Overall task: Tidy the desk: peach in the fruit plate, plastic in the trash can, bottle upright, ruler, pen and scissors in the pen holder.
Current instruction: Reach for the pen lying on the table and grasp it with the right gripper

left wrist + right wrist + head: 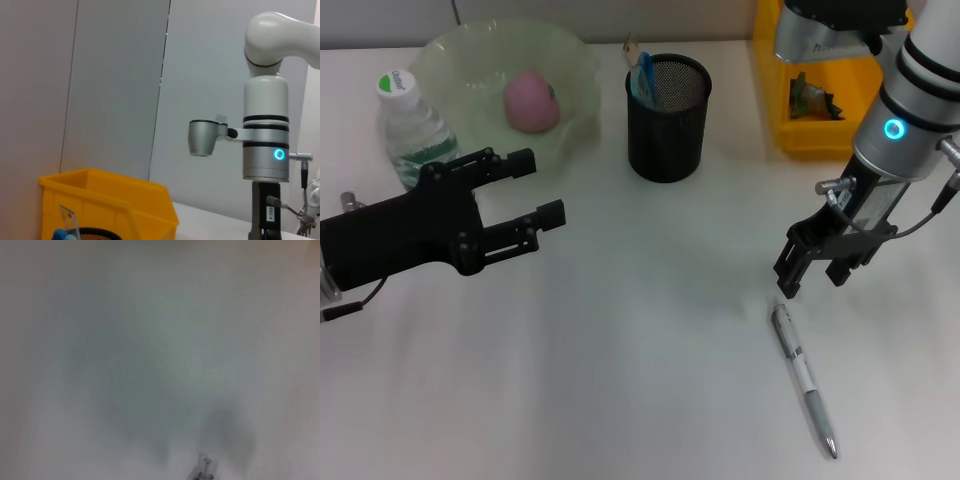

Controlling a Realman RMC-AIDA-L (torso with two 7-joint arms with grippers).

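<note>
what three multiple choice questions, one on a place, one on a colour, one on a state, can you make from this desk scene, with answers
1. Where is the peach?
A. in the fruit plate
B. in the pen holder
C. on the bare desk

2. What colour is the trash can?
A. black
B. yellow
C. green

3. How does the pen lie?
A. standing in the pen holder
B. held in the right hand
C. flat on the desk, untouched

Answers:
1. A, the pink peach sits inside the clear green plate, beside the upright bottle.
2. B, the bin behind the right arm is yellow, while the mesh pen holder is black.
3. C, the pen lies flat on the desk just below the right hand, whose fingers are open and apart from it; the left hand, also open, hovers near the plate.
</note>
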